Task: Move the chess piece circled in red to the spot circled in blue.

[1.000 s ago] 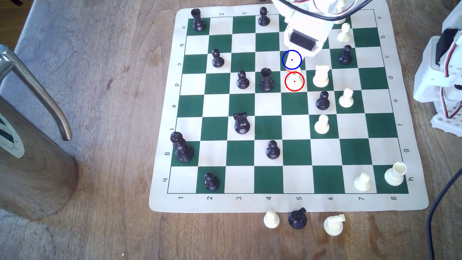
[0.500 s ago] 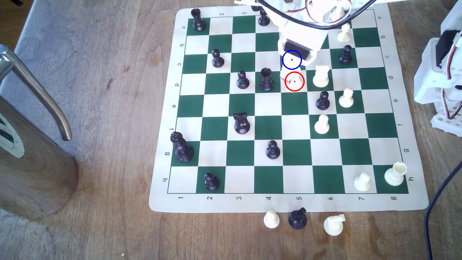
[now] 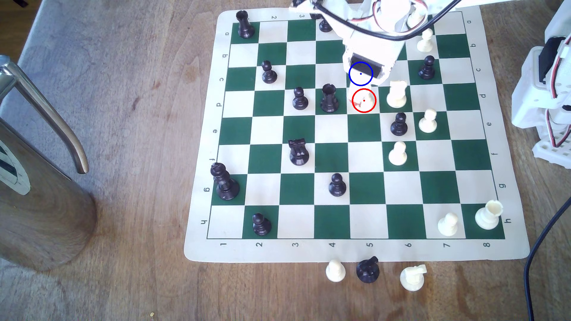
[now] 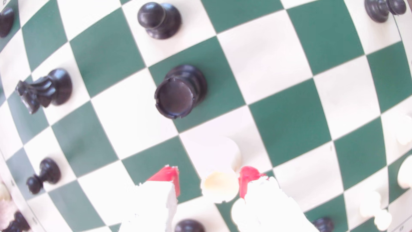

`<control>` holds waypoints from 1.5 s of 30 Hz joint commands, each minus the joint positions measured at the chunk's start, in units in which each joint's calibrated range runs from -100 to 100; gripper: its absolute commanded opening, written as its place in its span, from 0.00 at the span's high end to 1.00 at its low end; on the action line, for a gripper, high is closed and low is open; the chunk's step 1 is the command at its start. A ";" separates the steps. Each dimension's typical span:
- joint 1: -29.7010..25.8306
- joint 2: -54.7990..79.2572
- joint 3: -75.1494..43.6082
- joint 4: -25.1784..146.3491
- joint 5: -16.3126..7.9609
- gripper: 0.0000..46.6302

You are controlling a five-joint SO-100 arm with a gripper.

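White rook point(image 4: 219, 186): cream plastic, notched cup top, standing on the red-ringed cream square point(image 3: 364, 100) in the upper middle of the exterior view, partly under the arm. Black rook point(image 3: 329, 98) stands on the next square to the exterior view's left; bulkier white piece point(image 3: 396, 93) on the next to its right. Gripper point(image 4: 208, 180): red-padded jaws open, straddling the rook's top, one pad touching or nearly so, the other just beside; no hold yet. Handling, as judged: light, rigid, smooth, likely to tip or slip; best taken below the flared top. Blue-ringed spot point(image 3: 356, 81): adjoining green square, largely covered by the arm.
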 commanded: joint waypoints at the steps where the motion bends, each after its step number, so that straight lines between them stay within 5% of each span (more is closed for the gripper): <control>1: -0.36 -1.65 -2.40 -0.92 0.29 0.68; 26: -0.83 0.98 -2.13 0.07 0.88 0.74; 30: -0.83 1.06 -2.13 -0.02 0.88 0.84; 31: -0.83 0.98 -2.13 -0.10 0.83 0.99; 45: -1.30 -5.14 -4.49 4.82 0.63 0.99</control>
